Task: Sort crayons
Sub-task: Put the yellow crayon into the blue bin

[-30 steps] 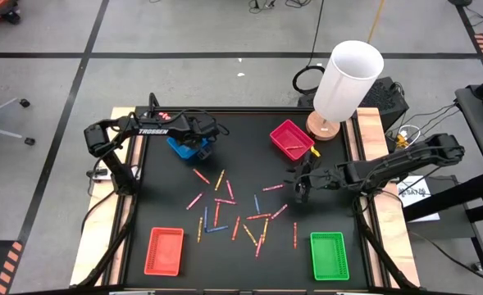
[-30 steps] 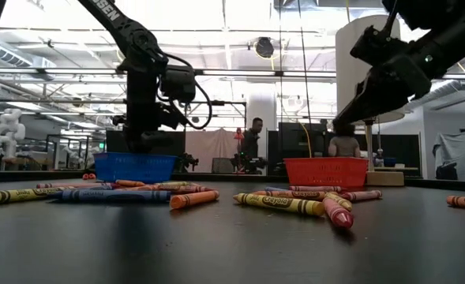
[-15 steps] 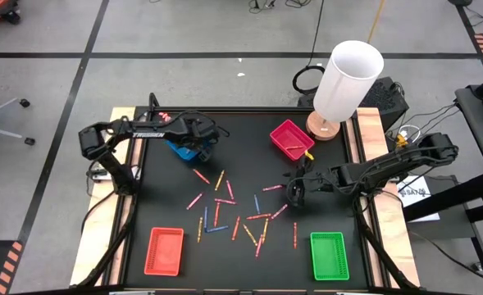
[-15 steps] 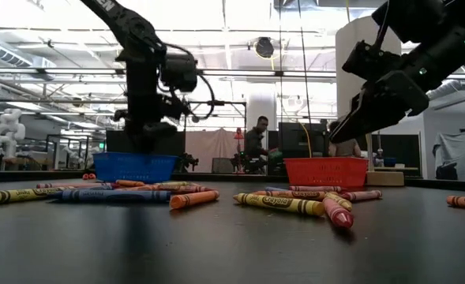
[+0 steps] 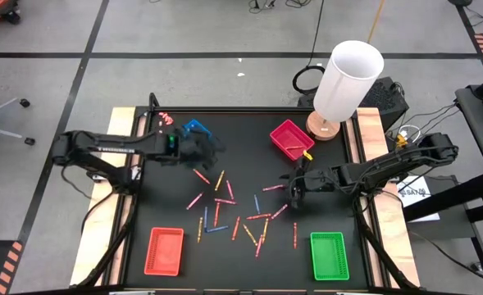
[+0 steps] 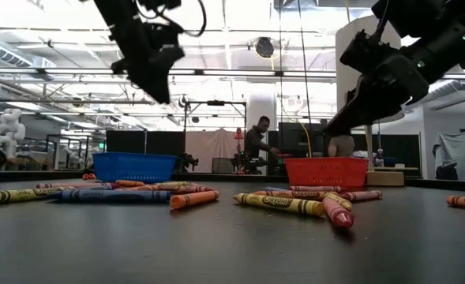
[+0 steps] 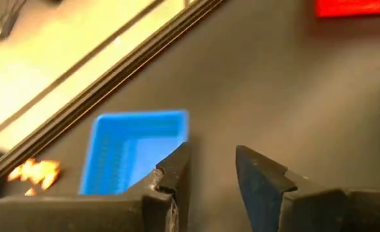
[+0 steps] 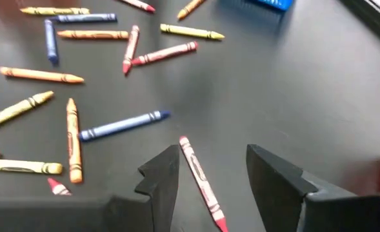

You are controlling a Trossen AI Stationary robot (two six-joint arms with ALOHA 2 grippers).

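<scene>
Black desk, four shallow trays on it: blue tray toward the far left, magenta tray far right, red tray near left, green tray near right. A white cylinder stood on the desk's far right corner.

Crayons lay loose in a scatter across the middle of the desk, between the four trays; red, pink, orange, yellow and blue all mixed. One crayon lay inside the magenta tray.

Left end effector hung above the desk just beside the blue tray, on its near side. Fingers parted, nothing between them; its wrist view showed bare desk in the gap and the blue tray just beyond.

Right end effector sat low over the right edge of the scatter, jaws apart, gripping nothing. In its wrist view a pink-red crayon lay on the desk in the gap between the fingers; contact could not be told.

People stood in the room behind, seen in the low view.
</scene>
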